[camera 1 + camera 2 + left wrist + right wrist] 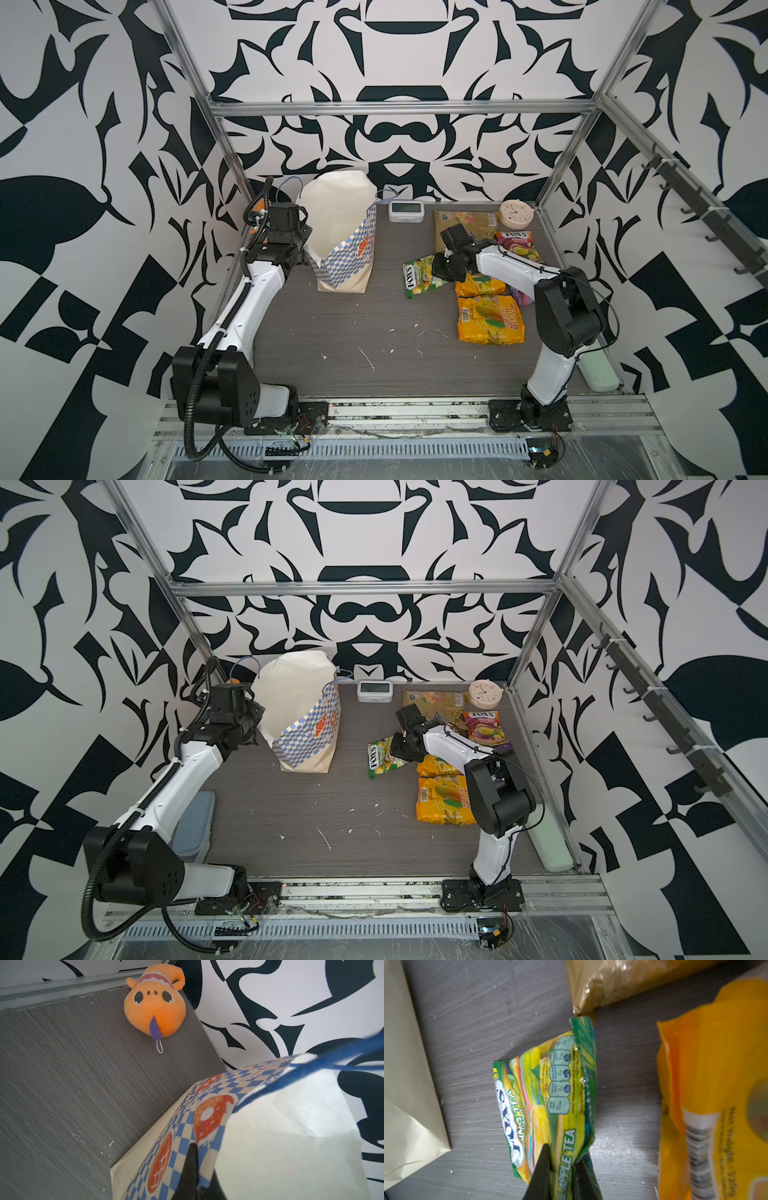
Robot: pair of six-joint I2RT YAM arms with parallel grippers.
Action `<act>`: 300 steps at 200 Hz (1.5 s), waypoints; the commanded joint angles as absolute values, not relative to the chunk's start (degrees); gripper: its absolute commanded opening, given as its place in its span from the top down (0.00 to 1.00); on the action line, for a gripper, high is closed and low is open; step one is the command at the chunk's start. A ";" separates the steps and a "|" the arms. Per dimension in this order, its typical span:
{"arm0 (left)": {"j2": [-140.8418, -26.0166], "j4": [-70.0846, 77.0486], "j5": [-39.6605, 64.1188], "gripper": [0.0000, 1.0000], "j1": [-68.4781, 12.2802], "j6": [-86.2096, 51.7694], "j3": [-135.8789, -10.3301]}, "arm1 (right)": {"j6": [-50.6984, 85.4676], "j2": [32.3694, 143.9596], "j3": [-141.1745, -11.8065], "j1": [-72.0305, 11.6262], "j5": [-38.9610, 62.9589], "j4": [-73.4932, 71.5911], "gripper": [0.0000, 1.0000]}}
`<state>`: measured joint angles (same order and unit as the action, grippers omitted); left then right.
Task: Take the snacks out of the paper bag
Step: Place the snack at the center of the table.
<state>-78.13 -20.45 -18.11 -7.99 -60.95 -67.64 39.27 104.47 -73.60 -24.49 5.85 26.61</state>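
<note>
Six snack pkts are in view outside the paper bag (345, 232), all on the right half of the tabletop (353, 332), well apart from the bag. The right pincer (563, 1153) is clenched on one short end of the green FOX'S pkt (548, 1088). The pkt stretches away from the fingers, low over the tabletop; I cannot tell if its far end touches. It is held just beside the upper orange pkt (478, 286), prob. so that it joins the group: gold pkt (465, 222) and red-pink FOX'S pkt (517, 245) at the back, lower orange pkt (490, 320) in front, purple pkt (523, 298) mostly hidden under the right arm.

The left pincer (203, 1157) is clenched on the bag rim, one finger outside on the checker band, the other inside. I judge this grip keeps the bag upright and its mouth wide, so the other arm can reach in w/o the paper collapsing. The bag bottom is not visible, so I cannot confirm it is empty. Task looks nearly done; the next move is prob. to release the green pkt.
</note>
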 commanded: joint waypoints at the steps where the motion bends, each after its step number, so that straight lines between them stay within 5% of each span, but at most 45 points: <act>1: -76.86 -19.98 -18.65 1.00 -8.26 -65.47 -66.80 | 38.28 103.71 -76.46 -24.70 3.38 27.24 0.91; 72: -79.71 -20.83 -14.08 1.00 -9.32 -68.09 -68.18 | 37.99 103.63 -77.12 -24.79 0.75 28.42 0.68; 120: -76.26 -19.29 -15.59 1.00 -9.74 -69.86 -65.79 | 37.01 102.66 -77.76 -24.96 0.59 28.17 0.64; 149: -75.16 -19.01 -14.99 0.65 -9.76 -68.45 -66.05 | 36.17 102.71 -78.56 -24.98 0.70 28.21 0.65; 176: -75.07 -20.13 -13.47 0.48 -9.76 -66.42 -67.73 | 36.21 103.02 -79.23 -25.05 1.48 28.01 0.65; 241: -70.79 -21.25 -12.14 0.33 -9.76 -62.50 -66.87 | 35.65 100.09 -78.93 -25.05 0.21 26.60 0.65; 300: -68.95 -18.31 -0.38 0.23 -9.76 -40.91 -73.55 | 33.27 97.23 -78.48 -25.05 -1.11 24.21 0.64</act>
<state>-71.07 -19.99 -6.26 -9.67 -52.42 -70.28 35.07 99.88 -77.14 -24.80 0.80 26.37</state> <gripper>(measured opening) 0.751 0.355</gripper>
